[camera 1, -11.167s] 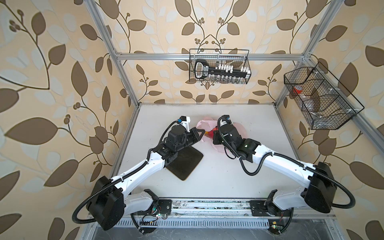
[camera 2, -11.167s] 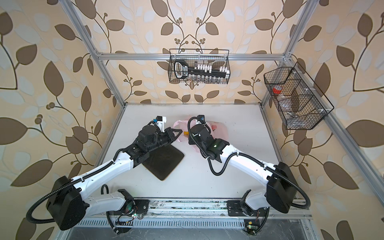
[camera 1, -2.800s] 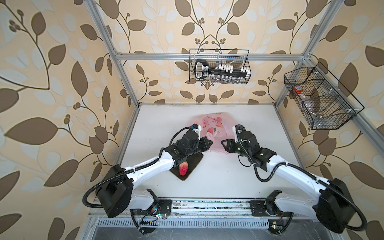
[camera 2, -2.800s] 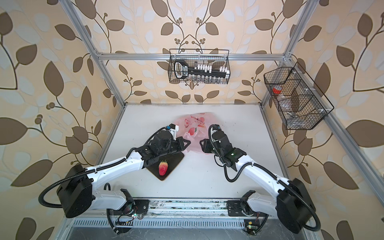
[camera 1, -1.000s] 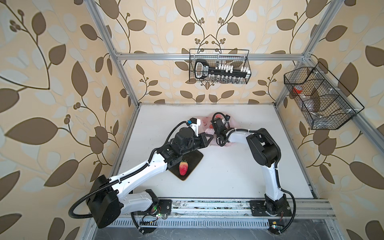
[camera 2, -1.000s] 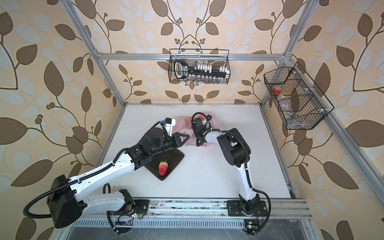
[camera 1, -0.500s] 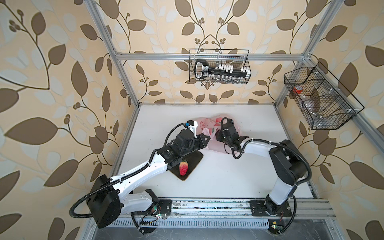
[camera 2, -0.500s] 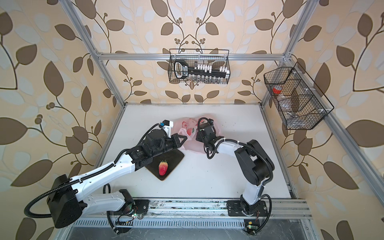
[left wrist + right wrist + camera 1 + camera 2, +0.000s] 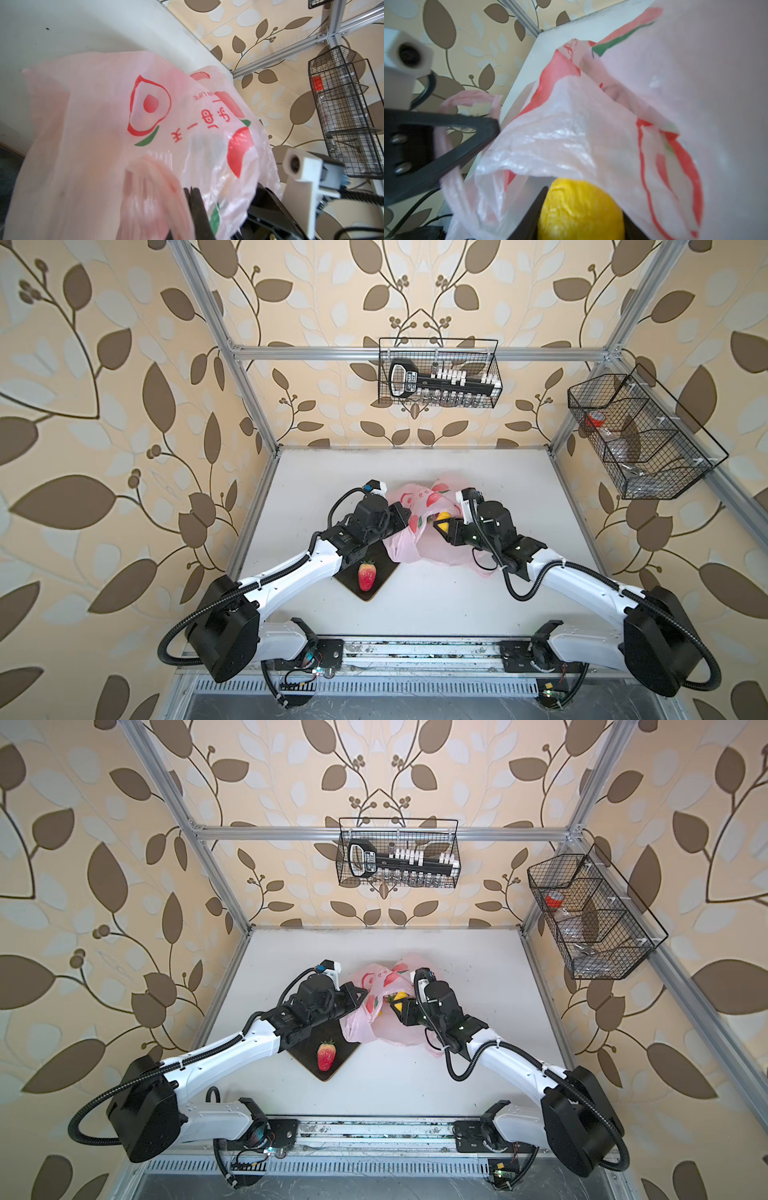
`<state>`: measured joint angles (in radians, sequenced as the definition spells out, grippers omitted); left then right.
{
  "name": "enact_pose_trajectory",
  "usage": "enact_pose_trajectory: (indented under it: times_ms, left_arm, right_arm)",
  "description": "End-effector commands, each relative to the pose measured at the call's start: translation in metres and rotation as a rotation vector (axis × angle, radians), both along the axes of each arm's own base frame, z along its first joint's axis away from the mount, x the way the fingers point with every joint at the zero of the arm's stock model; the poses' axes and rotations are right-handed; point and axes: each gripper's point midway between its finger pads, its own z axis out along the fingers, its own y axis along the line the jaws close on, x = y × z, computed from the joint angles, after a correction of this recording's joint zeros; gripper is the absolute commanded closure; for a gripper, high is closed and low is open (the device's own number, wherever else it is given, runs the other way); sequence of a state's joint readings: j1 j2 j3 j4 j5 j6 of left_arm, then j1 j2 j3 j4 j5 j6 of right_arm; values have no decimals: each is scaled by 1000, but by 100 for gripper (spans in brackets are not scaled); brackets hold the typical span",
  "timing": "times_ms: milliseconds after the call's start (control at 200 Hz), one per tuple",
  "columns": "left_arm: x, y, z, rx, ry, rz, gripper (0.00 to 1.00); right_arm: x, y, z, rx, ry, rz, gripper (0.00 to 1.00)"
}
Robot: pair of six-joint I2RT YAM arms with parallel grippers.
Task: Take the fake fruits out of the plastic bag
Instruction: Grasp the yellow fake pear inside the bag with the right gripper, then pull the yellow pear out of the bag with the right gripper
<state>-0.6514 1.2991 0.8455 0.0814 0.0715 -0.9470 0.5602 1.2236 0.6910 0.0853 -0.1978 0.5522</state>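
hold the plastic bag (image 9: 419,499) up by its handle (image 9: 145,187) in the clenched left gripper (image 9: 402,519). pull the lemon (image 9: 581,209), squeezed in the right gripper (image 9: 439,523) at the bag's mouth, out slow, then over to the strawberry (image 9: 367,576) on the dark mat (image 9: 386,576).

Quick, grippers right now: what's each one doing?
The left gripper: shut, pinching the plastic bag.
The right gripper: closed on the yellow lemon.

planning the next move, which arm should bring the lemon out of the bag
Right. The right claw already grips the lemon at the mouth of the plastic bag; the left claw is shut on the bag's handle, so it looks busy holding the bag.
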Motion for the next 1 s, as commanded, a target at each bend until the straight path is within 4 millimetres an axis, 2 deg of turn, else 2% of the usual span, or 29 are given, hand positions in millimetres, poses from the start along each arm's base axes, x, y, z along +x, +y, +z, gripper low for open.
enact_pose_trajectory:
  times_ms: [0, 120, 225, 330, 345, 370, 535, 615, 700, 885, 995]
  left_arm:
    - [6, -5, 13, -45, -38, -23, 100]
    - [8, -12, 22, -51, -75, -69, 100]
    - [8, -31, 34, -109, -114, -156, 100]
    - [12, -53, 44, -148, -133, -243, 100]
    - [16, -58, 36, -142, -117, -252, 100]
    - [18, -63, 37, -149, -120, -267, 100]
    - [38, -85, 59, -179, -176, -314, 100]
    - [48, -89, 61, -162, -172, -298, 100]
    - [60, -91, 53, -134, -142, -270, 100]
    - [77, -92, 24, -99, -80, -250, 100]
    - [79, -91, 11, -88, -56, -249, 100]
  right_arm:
    - [-19, 1, -14, -27, 45, 74, 63]
    - [-14, -29, -47, -124, 153, -89, 59]
    - [-19, -48, -76, -191, 252, -157, 59]
    - [-27, -58, -91, -230, 298, -168, 57]
    - [-28, -59, -92, -237, 302, -166, 56]
    - [-30, -61, -95, -247, 311, -164, 55]
    - [-43, -81, -115, -304, 378, -180, 53]
    - [-47, -78, -113, -287, 374, -155, 52]
    - [-52, -61, -101, -218, 342, -61, 52]
    - [-69, -27, -45, -39, 172, 176, 51]
    - [-83, -16, -24, 3, 88, 299, 51]
